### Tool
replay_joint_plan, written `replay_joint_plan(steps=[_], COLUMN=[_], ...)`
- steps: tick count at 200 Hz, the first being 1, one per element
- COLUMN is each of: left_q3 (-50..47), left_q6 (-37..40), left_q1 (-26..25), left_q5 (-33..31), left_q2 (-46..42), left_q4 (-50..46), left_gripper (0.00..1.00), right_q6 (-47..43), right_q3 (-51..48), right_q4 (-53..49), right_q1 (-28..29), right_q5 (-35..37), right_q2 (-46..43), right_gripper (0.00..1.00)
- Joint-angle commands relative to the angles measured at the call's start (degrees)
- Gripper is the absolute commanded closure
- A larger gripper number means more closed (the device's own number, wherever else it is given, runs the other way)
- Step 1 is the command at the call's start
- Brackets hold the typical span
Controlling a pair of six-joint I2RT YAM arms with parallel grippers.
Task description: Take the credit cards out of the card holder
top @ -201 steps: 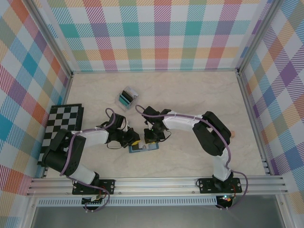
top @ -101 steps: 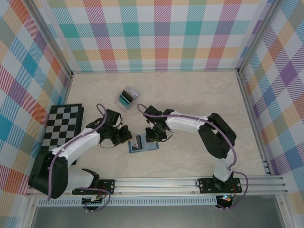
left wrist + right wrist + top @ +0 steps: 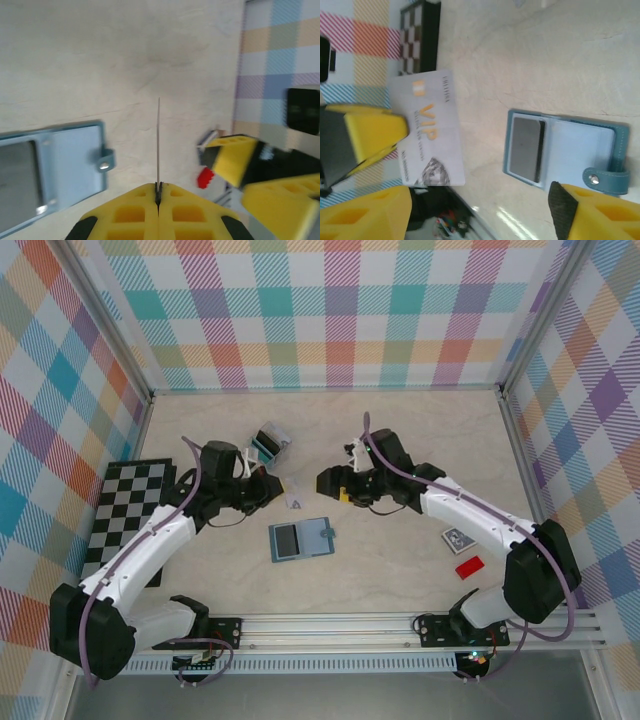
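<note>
The silver card (image 3: pixel 427 135) reads "VIP"; the left pincer (image 3: pixel 158 191) is clamped on its lower edge. The right pincer (image 3: pixel 333 483) stands wide apart. The card holder (image 3: pixel 300 538) lies open mid-bench (image 3: pixel 400 430), between both pincers, bare surface around it.

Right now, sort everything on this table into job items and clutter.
Job: card holder, VIP card clamped in the left pincer.
Lying about: checkerboard, clear plastic box, patterned card, red piece.

White arms (image 3: pixel 150 543), purple cables (image 3: pixel 487 518), yellow jaws
</note>
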Motion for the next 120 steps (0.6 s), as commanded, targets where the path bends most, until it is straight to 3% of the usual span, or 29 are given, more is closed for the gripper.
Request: replay_joint_plan(steps=[1,31,62,120], left_q3=[1.2,1.0,1.7,0.2], left_q6=[-6.6,-12.0,-13.5,-15.6], left_q1=[0.6,0.6,0.6,1.2], left_q5=[5.3,7.6,8.2,8.2], left_q2=[0.2,2.0,2.4,-0.4], left_q4=[9.5,16.7,18.3,19.8], left_gripper=[0.97,0.97,0.98,0.99], right_q6=[7.0,10.8,15.6,20.9], right_q3=[-1.4,-1.4,0.9,3.4], right_q4=[10.3,16.2,21.7,29.0], right_q1=[-1.2,-1.6,-1.7,-1.8], right_q5=[-9.9,-12.7,-15.8,-17.8], right_q2=[0.0,0.3,3.2,5.0], right_gripper=[0.2,0.12,0.12,0.37])
